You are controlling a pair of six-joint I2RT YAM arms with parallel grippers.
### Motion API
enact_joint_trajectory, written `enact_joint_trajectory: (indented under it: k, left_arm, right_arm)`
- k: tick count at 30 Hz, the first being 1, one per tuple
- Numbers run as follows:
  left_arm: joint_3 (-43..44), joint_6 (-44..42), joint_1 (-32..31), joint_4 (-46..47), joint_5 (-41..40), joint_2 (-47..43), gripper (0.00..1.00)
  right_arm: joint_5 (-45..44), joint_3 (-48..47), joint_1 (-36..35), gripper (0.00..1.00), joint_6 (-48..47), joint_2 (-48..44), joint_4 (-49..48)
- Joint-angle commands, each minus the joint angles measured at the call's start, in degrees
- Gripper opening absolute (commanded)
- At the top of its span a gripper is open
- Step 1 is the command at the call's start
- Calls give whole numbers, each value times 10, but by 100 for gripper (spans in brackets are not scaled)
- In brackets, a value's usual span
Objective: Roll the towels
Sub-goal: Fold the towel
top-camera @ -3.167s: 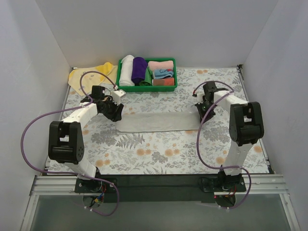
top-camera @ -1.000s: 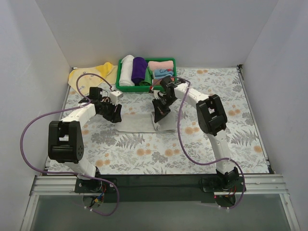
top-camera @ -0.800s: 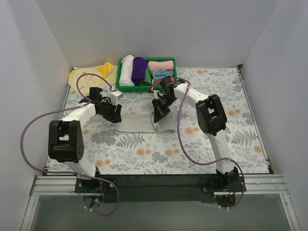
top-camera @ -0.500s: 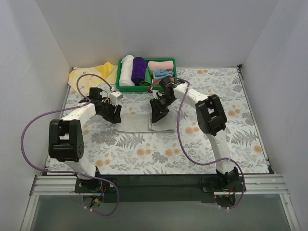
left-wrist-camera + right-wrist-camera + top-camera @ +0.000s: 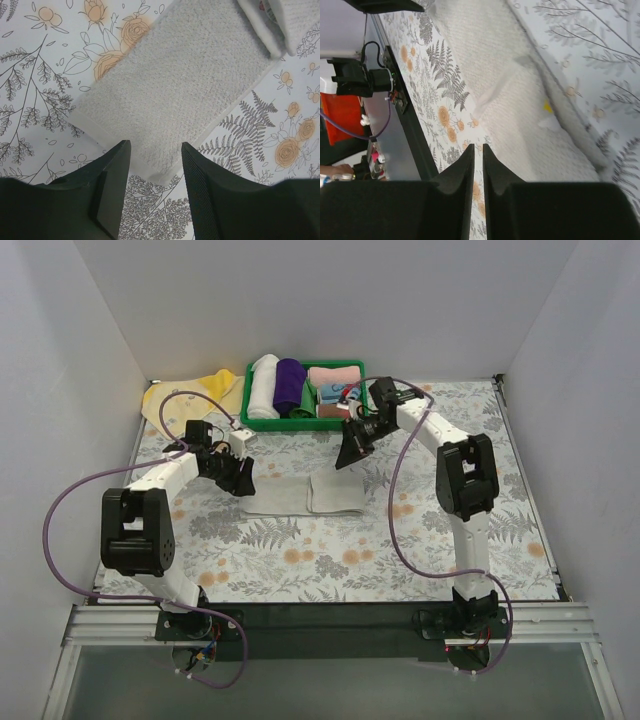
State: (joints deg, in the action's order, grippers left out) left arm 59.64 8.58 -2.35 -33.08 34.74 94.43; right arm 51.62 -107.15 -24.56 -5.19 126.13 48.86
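A table (image 5: pixel 300 560) under a floral print fills the floor of the white-walled cell. The left arm (image 5: pixel 165 475) and right arm (image 5: pixel 440 435) both reach in toward its middle. At the back stands a green basket (image 5: pixel 300 424) holding a white roll, a purple roll and pink and blue folded cloths. In front of it the light grey towel (image 5: pixel 285 498) lies flat, its right part doubled over onto itself. The pale yellow towel (image 5: pixel 205 383) lies crumpled in the back left corner, well apart. The left gripper (image 5: pixel 155 150) sits at the grey towel's left end with its fingers spread, the towel's edge showing between them. The right gripper (image 5: pixel 478 147) hangs above the folded part with its fingers drawn almost together on nothing.
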Motion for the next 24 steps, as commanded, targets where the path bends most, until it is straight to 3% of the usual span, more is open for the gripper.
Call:
enact_joint_trajectory:
  k: [1,5,11,15,20,24]
  left_arm:
    - [16,-12,2,-6,36,-13,42]
    - [17,-20,3,-8,30,-8,41]
    - [20,-29,2,-24,13,7,40]
    - [23,-25,0,-26,12,30,38]
    - [29,-27,-15,-30,26,51,33]
    - [22,-34,-25,-37,47,33,30]
  right_arm:
    - [48,32,23,15,-43,15,6]
    - [67,50,22,13,-50,55,1]
    - [-14,92,27,11,-35,90,-40]
    - [-24,177,23,12,-33,55,-62]
    - [19,312,-1,22,-44,-25,-90]
    - [62,314,-7,28,-54,-85,-75]
